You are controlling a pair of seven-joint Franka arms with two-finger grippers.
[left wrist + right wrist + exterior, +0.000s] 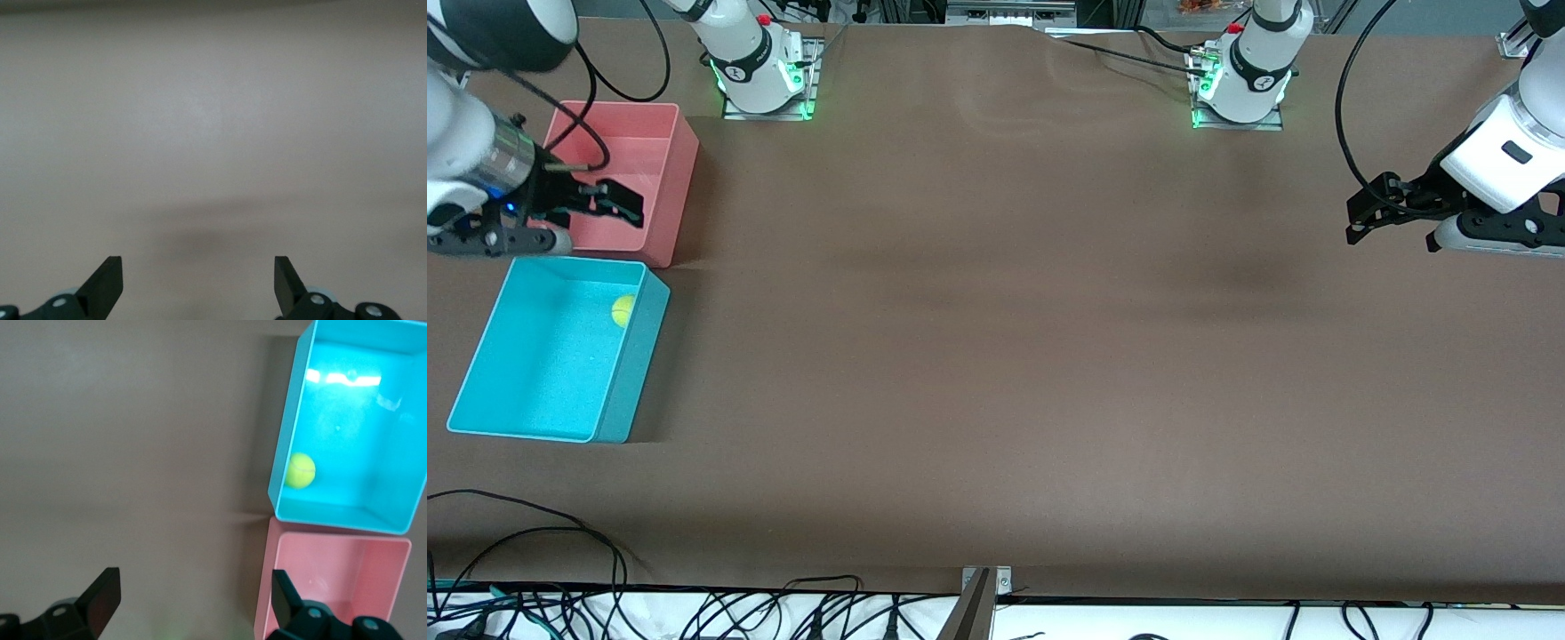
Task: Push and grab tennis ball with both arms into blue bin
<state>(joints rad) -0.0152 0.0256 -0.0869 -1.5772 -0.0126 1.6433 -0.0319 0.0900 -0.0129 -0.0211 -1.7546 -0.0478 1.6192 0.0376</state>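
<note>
Now, ball: tennis ball (623, 310), fuzzy yellow-green, inside blue bin (480, 356).
Surface: brown table (996, 356).
Left gripper (1356, 218): over table, jaws wide, empty.
Right gripper (618, 203): over pink bin (680, 169), jaws wide, empty.

No legible text, label or number anywhere.

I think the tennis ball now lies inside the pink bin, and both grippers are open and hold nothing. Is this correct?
Not quite. The tennis ball lies inside the blue bin, not the pink bin beside it; the front view and the right wrist view show this. The rest holds: the left gripper and the right gripper are open and hold nothing.
</note>
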